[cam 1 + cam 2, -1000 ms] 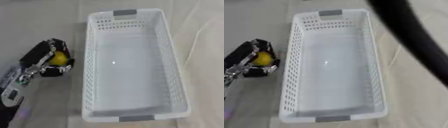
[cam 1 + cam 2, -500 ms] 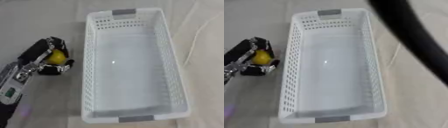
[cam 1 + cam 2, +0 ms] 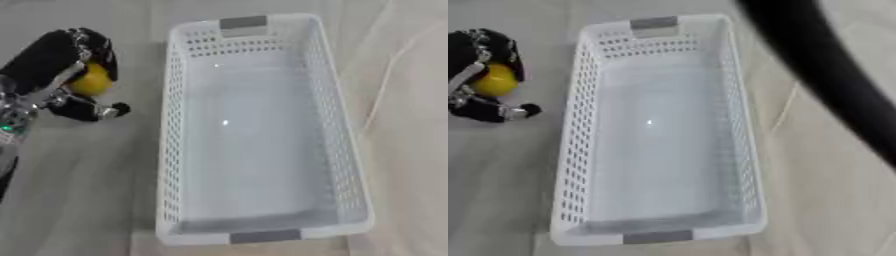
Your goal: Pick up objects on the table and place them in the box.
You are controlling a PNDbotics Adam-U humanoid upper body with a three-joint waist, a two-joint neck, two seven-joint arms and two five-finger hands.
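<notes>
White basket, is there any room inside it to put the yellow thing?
Yes. The white plastic basket shows nothing on its floor from end to end. The only crowded spot is left of its wall, where the left robot hand curls around the round yellow object.

pale cloth-covered table (image 3: 87,200), thin light cord (image 3: 385,85) right of centre

The surface (image 3: 87,200) is covered with a pale beige-grey cloth — it fills the whole view, so no wall, floor or window can be seen. The cloth lies mostly flat, with soft creases on the right side, where one light fold line (image 3: 385,85) runs from far right toward near. The light is even and soft — shadows are faint.
</notes>
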